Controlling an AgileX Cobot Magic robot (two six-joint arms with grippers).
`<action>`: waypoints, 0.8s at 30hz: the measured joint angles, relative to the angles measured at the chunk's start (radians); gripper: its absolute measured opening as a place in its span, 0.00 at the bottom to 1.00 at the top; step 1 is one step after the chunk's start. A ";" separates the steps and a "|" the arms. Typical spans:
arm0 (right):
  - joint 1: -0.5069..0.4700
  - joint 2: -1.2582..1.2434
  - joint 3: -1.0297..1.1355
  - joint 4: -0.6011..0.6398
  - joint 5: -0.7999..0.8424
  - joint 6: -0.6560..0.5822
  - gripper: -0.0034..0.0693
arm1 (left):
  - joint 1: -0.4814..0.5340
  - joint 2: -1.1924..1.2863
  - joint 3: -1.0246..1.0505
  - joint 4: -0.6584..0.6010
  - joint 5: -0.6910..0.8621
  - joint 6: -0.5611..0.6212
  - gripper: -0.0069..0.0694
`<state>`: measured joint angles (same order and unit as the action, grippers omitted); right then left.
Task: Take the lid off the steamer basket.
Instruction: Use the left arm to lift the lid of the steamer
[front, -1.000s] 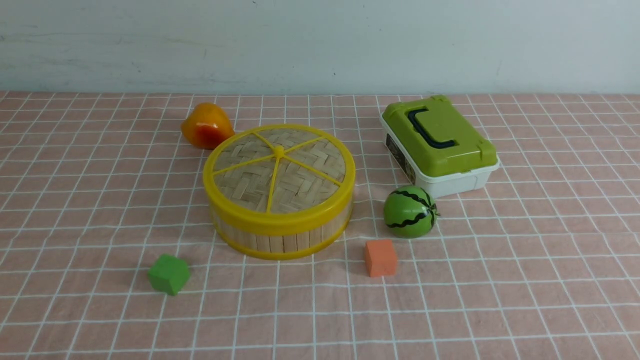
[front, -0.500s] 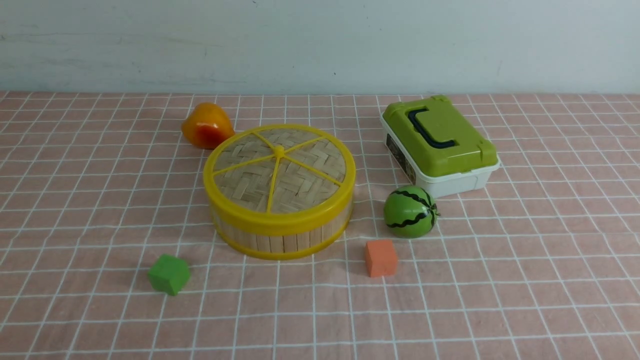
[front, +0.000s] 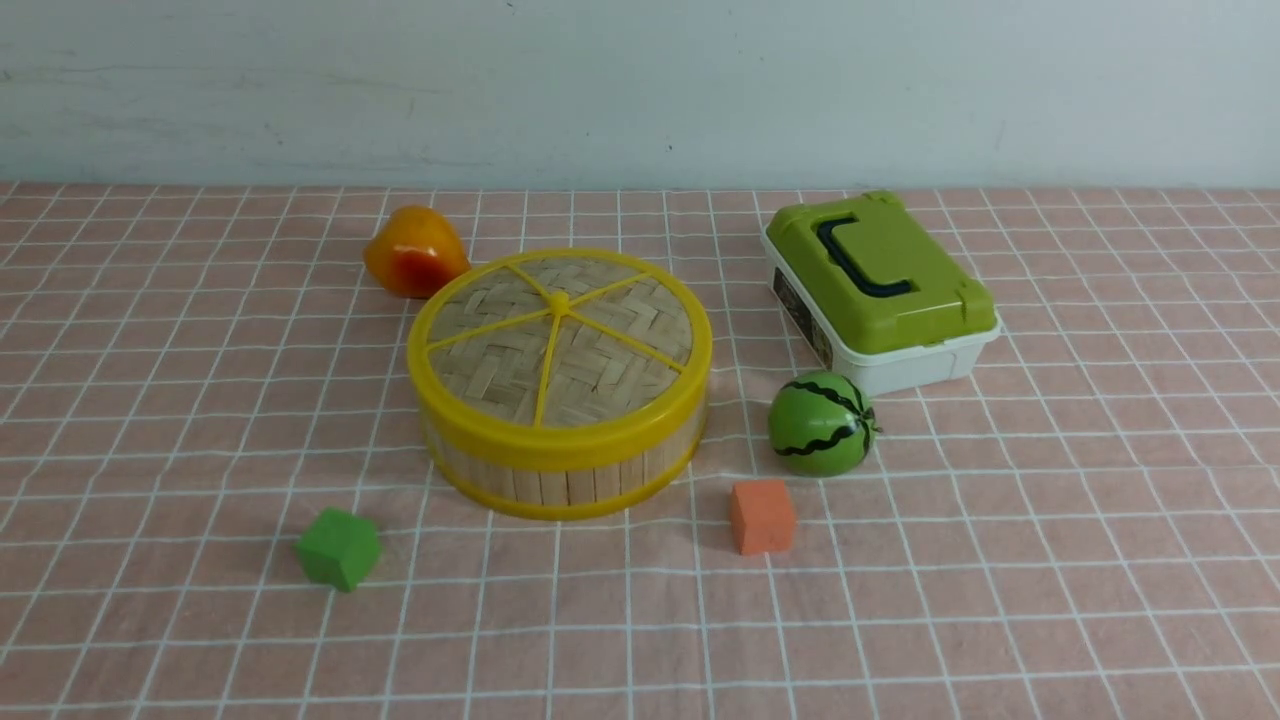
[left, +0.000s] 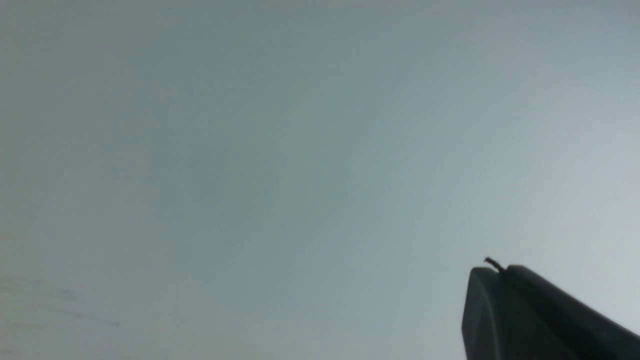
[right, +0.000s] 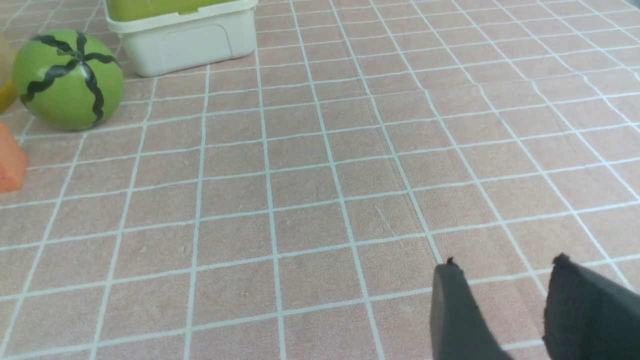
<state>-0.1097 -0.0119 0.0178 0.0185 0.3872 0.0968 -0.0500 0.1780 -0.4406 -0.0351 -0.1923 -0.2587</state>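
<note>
The lid (front: 560, 345), a woven bamboo disc with a yellow rim, spokes and centre knob, sits closed on the steamer basket (front: 560, 483), which stands mid-table on the pink checked cloth. Neither arm shows in the front view. In the left wrist view, my left gripper (left: 502, 272) has its dark fingers pressed together, empty, and faces only a plain grey surface. In the right wrist view, my right gripper (right: 506, 261) is open and empty above bare cloth, well to the right of the basket.
An orange-yellow fruit (front: 413, 251) lies behind the basket on the left. A white box with a green lid (front: 880, 285) stands at the back right. A toy watermelon (front: 820, 423) and an orange cube (front: 762, 515) sit right of the basket, a green cube (front: 338, 547) front left.
</note>
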 joint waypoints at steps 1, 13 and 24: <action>0.000 0.000 0.000 0.000 0.000 0.000 0.38 | 0.000 0.054 -0.041 0.000 0.024 0.024 0.07; 0.000 0.000 0.000 0.000 0.000 0.000 0.38 | -0.061 0.667 -0.450 -0.039 0.604 -0.096 0.07; 0.000 0.000 0.000 0.000 0.000 0.000 0.38 | -0.298 1.283 -0.918 -0.123 1.091 0.099 0.07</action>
<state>-0.1097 -0.0119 0.0178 0.0185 0.3872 0.0968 -0.3485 1.4610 -1.3587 -0.1584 0.8985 -0.1596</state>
